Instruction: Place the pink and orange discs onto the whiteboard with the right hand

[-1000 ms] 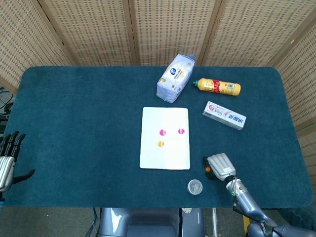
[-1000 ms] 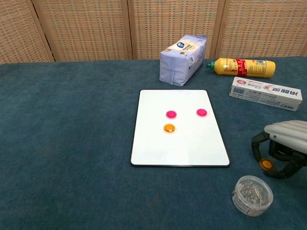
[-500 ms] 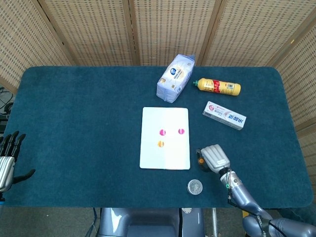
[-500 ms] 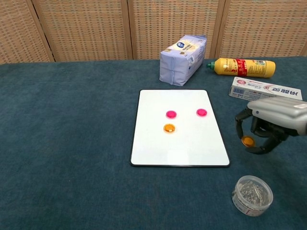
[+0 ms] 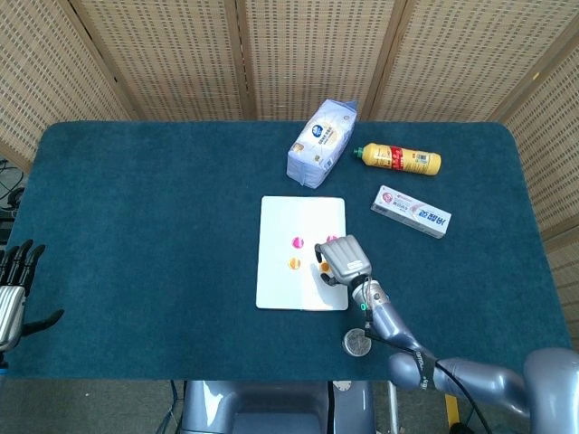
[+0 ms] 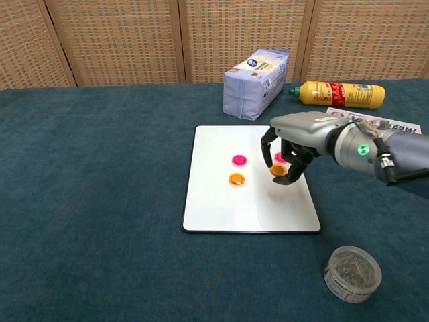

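Note:
My right hand (image 6: 299, 143) (image 5: 341, 261) hovers over the right half of the whiteboard (image 6: 214, 201) (image 5: 280, 280), pinching an orange disc (image 6: 278, 170) (image 5: 323, 268) in its fingertips just above the surface. On the board lie a pink disc (image 6: 239, 160) (image 5: 298, 242), another orange disc (image 6: 235, 179) (image 5: 294, 264), and a second pink disc (image 6: 279, 157) (image 5: 331, 240) partly hidden behind the fingers. My left hand (image 5: 13, 289) rests open at the table's far left edge, away from everything.
A tissue pack (image 6: 257, 82), a yellow bottle (image 6: 342, 94) and a toothpaste box (image 5: 412, 211) lie beyond and right of the board. A clear round tub (image 6: 352, 273) stands near the front edge at the right.
My right hand lifted the orange disc off the cloth at the front right and carried it left, onto the area above the whiteboard. The left hand stayed still.

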You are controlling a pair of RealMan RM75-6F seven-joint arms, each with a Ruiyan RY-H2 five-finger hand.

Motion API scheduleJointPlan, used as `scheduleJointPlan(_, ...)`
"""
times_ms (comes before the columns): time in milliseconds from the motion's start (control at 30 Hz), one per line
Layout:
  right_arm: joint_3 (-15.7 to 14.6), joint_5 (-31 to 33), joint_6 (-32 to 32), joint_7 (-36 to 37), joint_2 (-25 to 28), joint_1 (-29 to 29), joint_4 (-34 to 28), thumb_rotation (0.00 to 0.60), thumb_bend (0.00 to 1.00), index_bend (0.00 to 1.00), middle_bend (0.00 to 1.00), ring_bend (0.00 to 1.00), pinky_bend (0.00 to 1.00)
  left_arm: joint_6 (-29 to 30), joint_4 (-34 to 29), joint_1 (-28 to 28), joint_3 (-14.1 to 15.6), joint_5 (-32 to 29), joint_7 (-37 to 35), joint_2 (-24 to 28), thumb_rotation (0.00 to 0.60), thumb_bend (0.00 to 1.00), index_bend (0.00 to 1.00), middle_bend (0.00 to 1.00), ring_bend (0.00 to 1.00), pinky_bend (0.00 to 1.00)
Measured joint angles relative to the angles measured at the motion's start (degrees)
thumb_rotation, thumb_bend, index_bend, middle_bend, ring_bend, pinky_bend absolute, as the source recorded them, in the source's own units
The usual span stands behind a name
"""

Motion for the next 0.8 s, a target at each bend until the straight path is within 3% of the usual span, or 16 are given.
scheduleJointPlan(433, -0.1, 9.7, 1.3, -5.9, -4.4, 4.6, 5.3, 0.6, 0.36, 0.51, 0.93, 0.93, 1.0, -0.3, -0.1, 0.0, 0.1, -0.1, -0.4, 0.2, 0.6, 0.0, 0.0, 0.0, 0.0, 0.0)
scheduleJointPlan(700, -0.5, 11.4, 1.4, -6.1, -5.1, 5.7, 6.7, 0.6, 0.36, 0.51, 0.93, 0.93, 1.0, -0.3, -0.1, -0.1, 0.1, -0.1, -0.2, 0.2, 0.6, 0.0, 0.0, 0.0, 0.0, 0.0)
scheduleJointPlan(800, -0.8, 12.2, 1.5, -6.4, -5.4, 6.0, 7.2, 0.6, 0.36, 0.41, 0.93, 0.93, 1.0, -0.3, -0.1, 0.0, 0.1, -0.1, -0.2, 0.2, 0.6, 0.0, 0.0, 0.0, 0.0, 0.0)
